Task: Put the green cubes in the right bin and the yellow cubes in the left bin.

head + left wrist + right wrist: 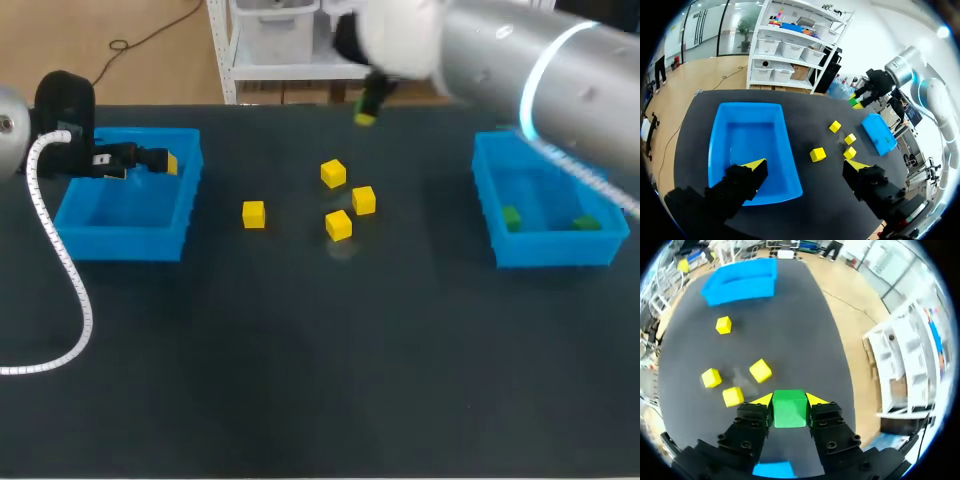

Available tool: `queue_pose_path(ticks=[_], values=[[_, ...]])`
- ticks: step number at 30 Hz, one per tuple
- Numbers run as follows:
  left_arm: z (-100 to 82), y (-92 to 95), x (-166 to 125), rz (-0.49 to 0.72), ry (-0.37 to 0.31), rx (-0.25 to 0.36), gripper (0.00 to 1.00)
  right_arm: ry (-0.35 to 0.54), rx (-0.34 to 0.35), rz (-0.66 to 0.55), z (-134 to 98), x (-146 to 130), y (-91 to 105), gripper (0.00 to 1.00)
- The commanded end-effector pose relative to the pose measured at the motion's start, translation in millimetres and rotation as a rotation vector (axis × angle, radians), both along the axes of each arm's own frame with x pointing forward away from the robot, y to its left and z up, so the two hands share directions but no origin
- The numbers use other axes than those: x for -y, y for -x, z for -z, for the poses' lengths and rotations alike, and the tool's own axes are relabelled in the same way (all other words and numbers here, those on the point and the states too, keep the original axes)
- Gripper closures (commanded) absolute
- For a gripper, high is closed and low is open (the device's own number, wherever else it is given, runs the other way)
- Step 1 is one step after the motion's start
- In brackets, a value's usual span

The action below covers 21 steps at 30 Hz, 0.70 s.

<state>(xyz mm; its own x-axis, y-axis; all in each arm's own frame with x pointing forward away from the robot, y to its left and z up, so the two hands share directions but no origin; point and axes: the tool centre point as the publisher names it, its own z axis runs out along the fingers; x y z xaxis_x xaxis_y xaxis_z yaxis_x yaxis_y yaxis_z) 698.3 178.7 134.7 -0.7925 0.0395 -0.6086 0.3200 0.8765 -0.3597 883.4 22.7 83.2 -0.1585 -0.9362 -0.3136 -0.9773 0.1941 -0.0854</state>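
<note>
Yellow cubes (253, 214) belong in the left bin (120, 245), and as far as I can see none is in it yet. My left gripper (806, 166) hangs over this bin with its fingers spread wide and nothing between them. All four yellow ones lie on the table (300, 350) between the two bins. One is alone nearer the left bin, and three sit in a loose group in the middle, close together but not touching. Further right, toward the far edge, my right gripper (790, 401) is clamped on a green cube (790, 412), one finger on each side, and holds it above the table. The right bin (550, 250) has two green cubes (512, 216) inside, lying apart.

I judge that the step in hand is carrying this green cube to the right bin. The next move calls for travelling right until the cube is over the inside of the bin, then letting go. No other green cube shows on the table, so this may be the last one. Nothing stands in the way on that path. Afterwards the left arm must begin with the yellow ones, and the group of three leaves little room for the fingers.
</note>
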Motion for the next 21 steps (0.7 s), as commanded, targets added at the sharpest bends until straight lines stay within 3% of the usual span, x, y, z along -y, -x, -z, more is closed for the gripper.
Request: queue_pose_path(ticks=[1, 11, 21], values=[[-0.6, -0.7, 1.1, -0.003, -0.006, -0.004, 0.0, -0.339, 0.331, 0.355, -24.4, 73.7, 60.8, 1.0], [-0.6, -0.7, 1.1, -0.003, -0.006, -0.004, 0.0, -0.298, 0.409, 0.504, -49.6, 127.5, 123.1, 1.0], [-0.6, -0.7, 1.1, -0.003, -0.006, -0.004, 0.0, -0.25, 0.363, 0.679, -29.8, 186.3, 173.0, 1.0]])
